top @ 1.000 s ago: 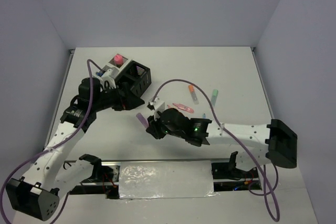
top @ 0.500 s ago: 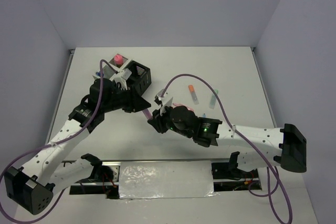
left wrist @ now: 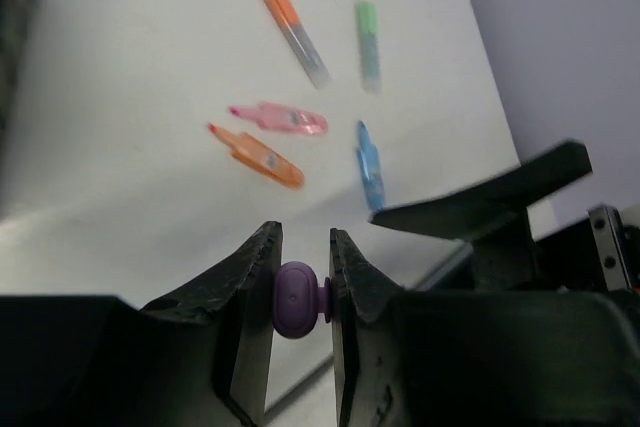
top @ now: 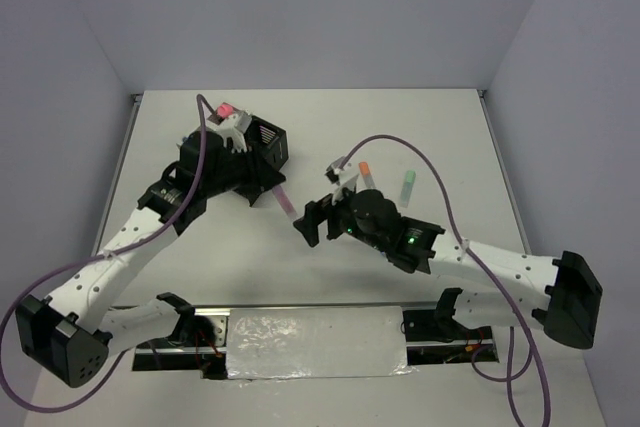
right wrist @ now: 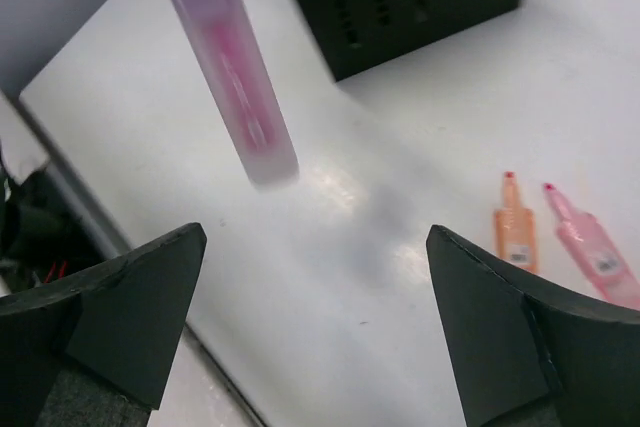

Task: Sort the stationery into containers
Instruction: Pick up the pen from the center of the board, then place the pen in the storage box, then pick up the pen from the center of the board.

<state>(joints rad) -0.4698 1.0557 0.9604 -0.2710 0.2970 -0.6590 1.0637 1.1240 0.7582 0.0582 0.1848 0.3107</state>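
Top view: we see left gripper (top: 272, 187) clamped on purple marker (top: 285, 200), which sticks out past fingertips. Black bin (top: 264, 135) just behind gripper. Right gripper (top: 312, 222) sits near marker's free end, apart from it.

Left wrist: we see jaws pinching marker's rounded end. Beyond fingertips on table (left wrist: 150, 97) lie orange highlighter (left wrist: 295, 35), green highlighter (left wrist: 368, 42) and three smaller pieces (pink, orange, blue, all blurred).

Right wrist: fingers spread wide, nothing held. Marker hangs ahead of left finger.

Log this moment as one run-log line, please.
left gripper shut on purple marker | right gripper open, empty | marker near black bin, not yet inside
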